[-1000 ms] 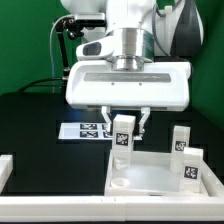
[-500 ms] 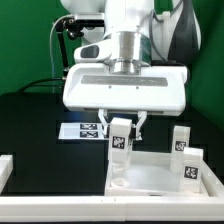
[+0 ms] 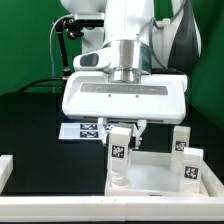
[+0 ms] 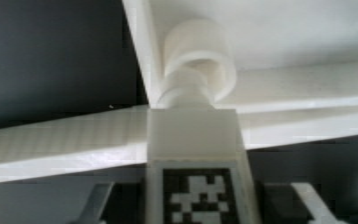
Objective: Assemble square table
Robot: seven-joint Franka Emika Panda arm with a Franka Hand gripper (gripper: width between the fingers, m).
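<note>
My gripper [image 3: 123, 130] is shut on a short white leg [image 3: 119, 152] with a black-and-white tag, held upright. The leg's lower end hangs just above the near-left corner of the square table top [image 3: 160, 188], a white slab lying with its rimmed recess up. In the wrist view the leg [image 4: 197, 140] runs between the fingers [image 4: 108, 200] toward a raised round socket [image 4: 201, 66] in the slab's corner, with the slab's rim [image 4: 69, 140] crossing behind it. Two more tagged legs [image 3: 180, 139] [image 3: 190, 164] stand along the slab's side on the exterior view's right.
The marker board [image 3: 84, 130] lies on the black table behind the gripper. A white raised edge [image 3: 5, 170] shows at the front on the exterior view's left. The arm's wide white body [image 3: 125, 95] hangs over the middle of the scene.
The gripper has come down with the leg and shifted slightly to the exterior view's left, bringing the leg's lower end close to the slab's corner.
</note>
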